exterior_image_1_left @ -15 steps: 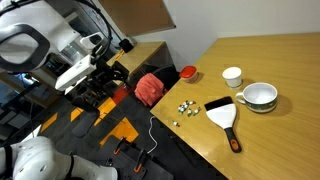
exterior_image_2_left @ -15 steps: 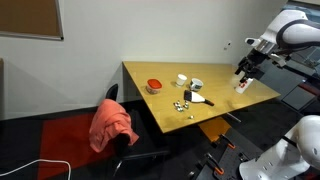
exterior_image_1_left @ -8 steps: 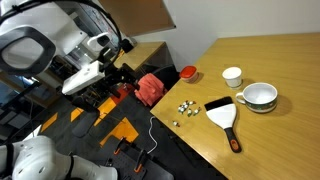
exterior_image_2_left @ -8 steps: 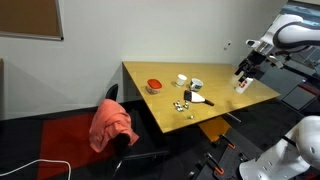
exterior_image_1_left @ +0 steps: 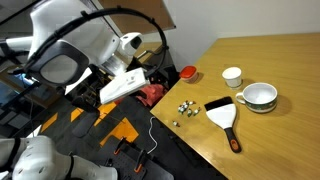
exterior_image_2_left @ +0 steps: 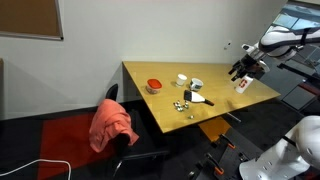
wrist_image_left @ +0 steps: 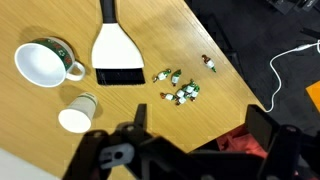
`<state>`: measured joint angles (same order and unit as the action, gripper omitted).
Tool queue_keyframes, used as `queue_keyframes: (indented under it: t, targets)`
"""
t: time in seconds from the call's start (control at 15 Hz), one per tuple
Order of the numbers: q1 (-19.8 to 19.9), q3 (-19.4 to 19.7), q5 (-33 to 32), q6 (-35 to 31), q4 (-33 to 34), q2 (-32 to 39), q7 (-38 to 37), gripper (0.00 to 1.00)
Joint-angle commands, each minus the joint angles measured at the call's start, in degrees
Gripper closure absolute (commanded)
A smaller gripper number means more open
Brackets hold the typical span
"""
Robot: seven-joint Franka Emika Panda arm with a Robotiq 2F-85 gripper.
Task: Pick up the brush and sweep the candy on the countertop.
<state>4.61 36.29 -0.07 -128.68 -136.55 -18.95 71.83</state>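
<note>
The brush (wrist_image_left: 118, 52) lies flat on the countertop (wrist_image_left: 190, 40), white fan head toward me, black handle pointing away. It also shows in both exterior views (exterior_image_1_left: 224, 115) (exterior_image_2_left: 198, 98). The candy (wrist_image_left: 180, 86) is a small cluster of wrapped pieces beside the brush head, also seen in both exterior views (exterior_image_1_left: 183, 106) (exterior_image_2_left: 182, 105). My gripper (wrist_image_left: 200, 128) is open and empty, high above the countertop near its edge, short of the candy. In an exterior view it (exterior_image_2_left: 243, 69) hovers over the table's far end.
A white and green mug (wrist_image_left: 45, 62) and a small white cup (wrist_image_left: 78, 113) stand beside the brush. A small round container with a red lid (exterior_image_1_left: 187, 72) stands near the counter edge. A red cloth (exterior_image_2_left: 113, 122) hangs on a chair below the edge. Cables lie on the floor.
The arm has swung toward the countertop, and its white link now stands closer to the counter edge. The gripper has moved well sideways and a little lower. Brush and candy have not moved.
</note>
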Motion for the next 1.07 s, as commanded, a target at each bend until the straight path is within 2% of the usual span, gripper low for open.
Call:
queue_keyframes:
  t: [0.0,0.2,0.4,0.47,0.67,0.87,1.0]
  targets:
    - [0.83,1.14,6.74,-2.20,4.71,9.39,8.26,0.00]
    - [3.34,0.69,11.17,-2.75,7.55,16.00,13.86,0.00]
    - [7.68,-1.18,12.84,-3.13,10.34,22.02,16.18,0.00]
    - [8.55,-3.09,10.97,-2.03,7.15,17.15,13.93,0.00]
    - [10.70,-4.02,11.12,-2.31,9.16,21.08,14.38,0.00]
    - [10.83,-4.41,11.10,-2.32,9.64,21.57,14.35,0.00]
    - [12.61,-6.32,13.66,-3.79,9.41,21.63,16.65,0.00]
